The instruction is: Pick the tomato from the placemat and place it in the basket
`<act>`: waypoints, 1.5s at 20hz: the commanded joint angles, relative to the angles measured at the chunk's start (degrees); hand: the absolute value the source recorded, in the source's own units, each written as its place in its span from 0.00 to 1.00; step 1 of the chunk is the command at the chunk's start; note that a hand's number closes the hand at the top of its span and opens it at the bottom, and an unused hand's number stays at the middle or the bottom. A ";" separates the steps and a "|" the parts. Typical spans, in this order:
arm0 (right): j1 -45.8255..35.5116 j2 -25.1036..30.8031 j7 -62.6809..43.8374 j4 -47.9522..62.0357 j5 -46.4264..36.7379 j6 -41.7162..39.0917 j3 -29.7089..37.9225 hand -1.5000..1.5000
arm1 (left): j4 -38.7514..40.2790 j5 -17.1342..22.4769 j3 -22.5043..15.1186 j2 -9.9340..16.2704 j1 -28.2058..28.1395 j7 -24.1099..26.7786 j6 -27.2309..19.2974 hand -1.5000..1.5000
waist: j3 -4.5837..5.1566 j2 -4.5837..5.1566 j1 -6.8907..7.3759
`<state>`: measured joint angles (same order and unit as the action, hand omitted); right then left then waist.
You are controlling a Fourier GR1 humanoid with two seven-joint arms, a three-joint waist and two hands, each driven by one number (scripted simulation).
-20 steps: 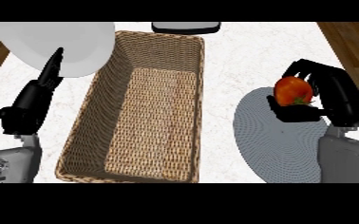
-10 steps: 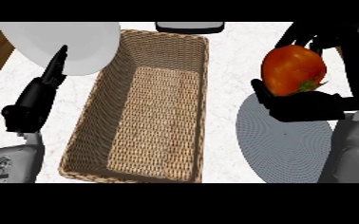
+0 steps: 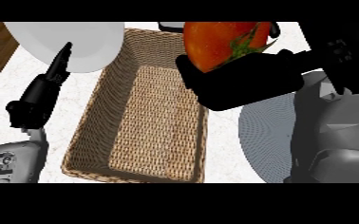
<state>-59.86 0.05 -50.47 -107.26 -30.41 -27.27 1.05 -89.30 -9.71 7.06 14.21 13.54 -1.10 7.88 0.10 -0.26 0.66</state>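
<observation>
Red round tomato, upper centre: clasped in right hand, over the long woven wicker basket's right rim. Left hand, frame left: fingers straight.

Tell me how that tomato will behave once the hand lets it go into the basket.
The tomato looks round and smooth, so it will likely roll along the basket floor before settling. The woven walls look high enough to keep it in. Held up in the right hand, a long drop could perhaps bruise it.
</observation>
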 commanded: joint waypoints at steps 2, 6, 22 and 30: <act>-8.91 -0.05 -11.17 9.15 2.46 8.65 -7.88 1.00 | -1.95 0.90 -0.07 0.17 -2.61 0.67 1.44 0.50 | 0.01 0.06 0.83; -10.64 -0.05 -9.40 18.34 5.11 12.18 -11.28 1.00 | -2.65 -0.92 -1.55 -1.41 -1.69 -1.00 -0.38 0.50 | -0.01 0.29 0.79; -11.93 4.37 -13.06 27.18 4.42 0.50 -21.68 1.00 | -1.93 1.64 2.05 1.50 -1.33 -0.73 2.06 0.50 | -0.06 0.01 -0.55; -10.26 0.71 -12.18 28.69 10.75 -1.58 -17.44 0.00 | -2.85 -0.03 0.85 0.07 -2.36 -0.89 0.75 0.50 | -0.09 0.07 -0.40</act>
<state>-70.11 2.35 -57.02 -79.79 -21.99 -24.87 -18.58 -90.43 -9.81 7.85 14.02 11.84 -0.79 8.32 0.04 -0.20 0.03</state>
